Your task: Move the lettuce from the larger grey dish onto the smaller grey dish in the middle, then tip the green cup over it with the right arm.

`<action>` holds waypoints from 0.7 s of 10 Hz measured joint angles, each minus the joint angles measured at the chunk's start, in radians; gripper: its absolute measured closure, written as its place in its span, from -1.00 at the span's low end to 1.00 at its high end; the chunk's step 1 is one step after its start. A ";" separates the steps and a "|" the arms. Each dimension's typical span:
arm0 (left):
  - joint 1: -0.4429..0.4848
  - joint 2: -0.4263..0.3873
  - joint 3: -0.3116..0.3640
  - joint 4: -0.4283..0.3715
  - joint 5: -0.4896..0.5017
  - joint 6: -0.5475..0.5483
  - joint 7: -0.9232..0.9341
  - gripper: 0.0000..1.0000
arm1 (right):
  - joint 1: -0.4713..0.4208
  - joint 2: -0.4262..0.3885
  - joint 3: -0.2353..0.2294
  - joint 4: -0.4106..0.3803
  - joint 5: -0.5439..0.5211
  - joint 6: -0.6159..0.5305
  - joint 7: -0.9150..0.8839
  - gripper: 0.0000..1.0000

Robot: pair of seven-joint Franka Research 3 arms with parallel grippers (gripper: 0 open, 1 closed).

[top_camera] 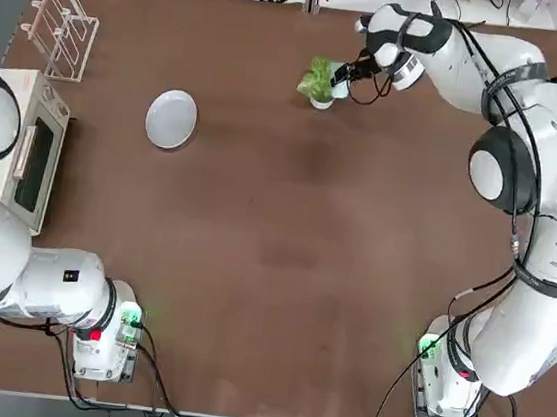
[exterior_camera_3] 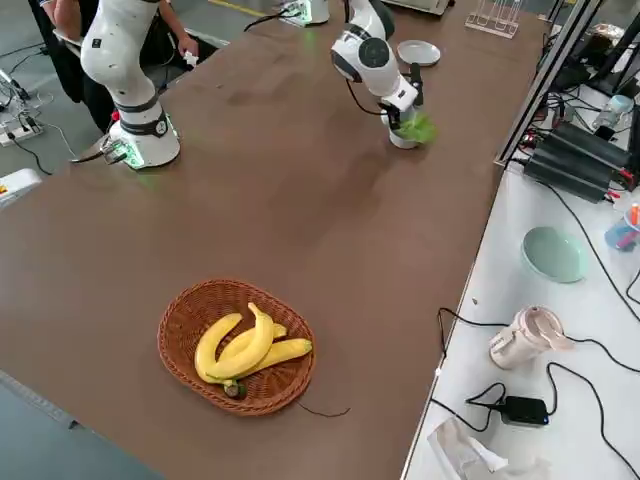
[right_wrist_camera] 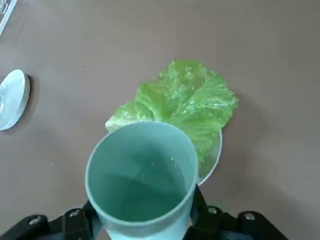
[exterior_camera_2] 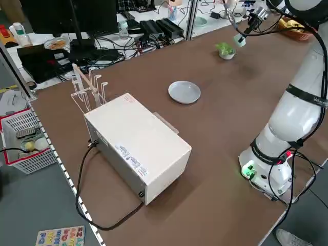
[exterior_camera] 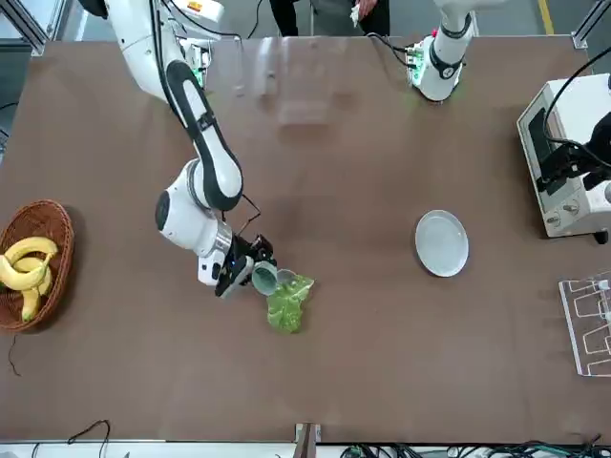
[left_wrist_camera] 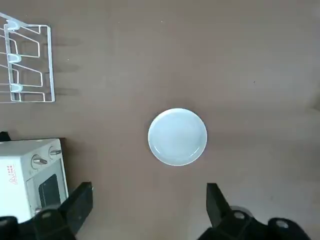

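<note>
Mint-green handleless cup (right_wrist_camera: 142, 180), pinched in my right gripper (right_wrist_camera: 145, 220) and tilted beside the frilly lettuce (right_wrist_camera: 185, 107) already on the small grey-white bowl (right_wrist_camera: 214, 159), leaves only the tipping unfinished; left gripper (left_wrist_camera: 147, 212) hangs spread above the bare flat grey plate (left_wrist_camera: 177, 136).

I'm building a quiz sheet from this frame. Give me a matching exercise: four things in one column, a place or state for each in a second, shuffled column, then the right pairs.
Things:
1. green cup
2. lettuce
3. larger grey dish
4. left gripper

Places or states:
A. open, above the table over the bare plate
B. lying on the smaller grey dish
C. bare on the table, nothing on it
D. tilted, clamped in the right gripper

Pairs: 1-D, 2-B, 3-C, 4-A
</note>
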 joint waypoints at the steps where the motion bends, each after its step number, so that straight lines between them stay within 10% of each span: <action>1: -0.002 0.000 -0.001 0.000 0.000 0.000 0.000 -1.00 | 0.002 0.002 0.000 0.009 0.000 -0.013 0.036 -0.37; 7: -0.003 0.000 -0.001 0.000 0.000 0.000 0.000 -1.00 | 0.002 0.020 -0.012 0.043 0.000 -0.056 0.140 -0.37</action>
